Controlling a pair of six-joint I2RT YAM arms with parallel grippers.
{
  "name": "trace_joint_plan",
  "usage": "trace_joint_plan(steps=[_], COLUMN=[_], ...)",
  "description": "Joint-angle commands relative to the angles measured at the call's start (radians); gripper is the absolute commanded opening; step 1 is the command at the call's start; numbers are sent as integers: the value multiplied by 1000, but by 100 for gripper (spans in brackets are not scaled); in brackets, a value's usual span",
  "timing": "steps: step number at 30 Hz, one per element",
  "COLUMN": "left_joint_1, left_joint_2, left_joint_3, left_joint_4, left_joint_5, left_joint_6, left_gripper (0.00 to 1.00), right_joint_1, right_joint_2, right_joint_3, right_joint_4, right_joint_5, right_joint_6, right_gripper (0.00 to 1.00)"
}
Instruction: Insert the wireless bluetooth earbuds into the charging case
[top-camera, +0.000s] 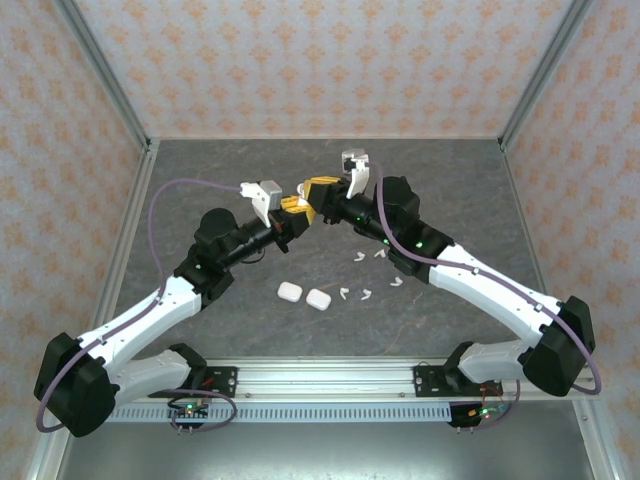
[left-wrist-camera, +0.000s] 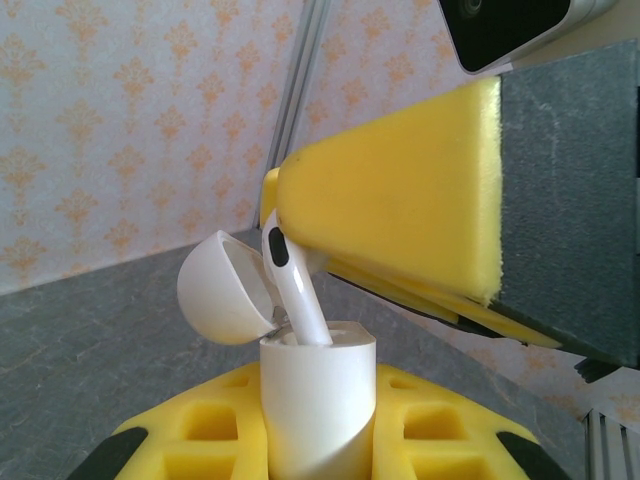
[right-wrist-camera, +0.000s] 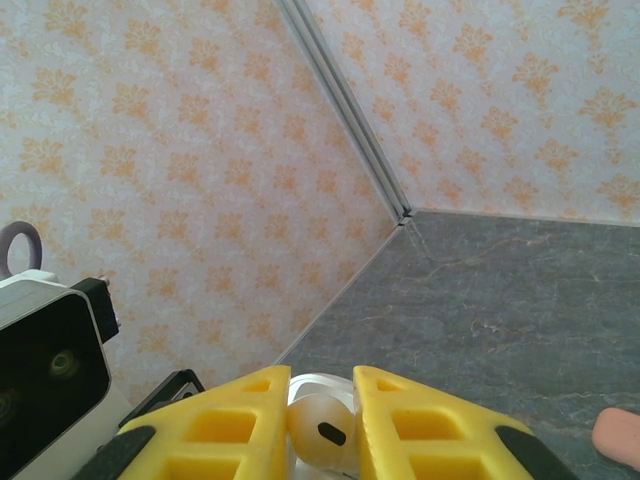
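My left gripper (top-camera: 290, 208) is shut on a white charging case (left-wrist-camera: 318, 400), held upright above the table with its lid (left-wrist-camera: 225, 288) flipped open. My right gripper (top-camera: 318, 190) meets it from the other side, shut on a white earbud (left-wrist-camera: 295, 290). The earbud's stem reaches down into the case's top opening, slightly tilted. In the right wrist view the earbud's head (right-wrist-camera: 322, 432) sits pinched between the yellow fingers (right-wrist-camera: 420, 425). Several more white earbuds (top-camera: 357, 255) lie loose on the table under the right arm.
Two closed white cases (top-camera: 290, 292) (top-camera: 319, 299) lie on the grey table in front of the arms. A coral-pink object (right-wrist-camera: 615, 435) sits at the lower right edge of the right wrist view. Patterned walls enclose the table (top-camera: 200, 180).
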Motion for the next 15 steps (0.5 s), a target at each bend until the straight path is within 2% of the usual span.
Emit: trace_joint_plan(steps=[1, 10, 15], left_joint_1=[-4, -4, -3], left_joint_2=[-17, -25, -27], left_joint_3=[36, 35, 35], left_joint_4=[26, 19, 12], left_joint_5=[-13, -16, -15], left_joint_6=[14, 21, 24], left_gripper=[0, 0, 0], right_joint_1=[7, 7, 7], right_joint_2=[-26, -34, -46], right_joint_3=[-1, -14, -8], right_joint_4=[2, -24, -41], right_joint_5=[-30, -47, -50], right_joint_6=[16, 32, 28], right_gripper=[21, 21, 25])
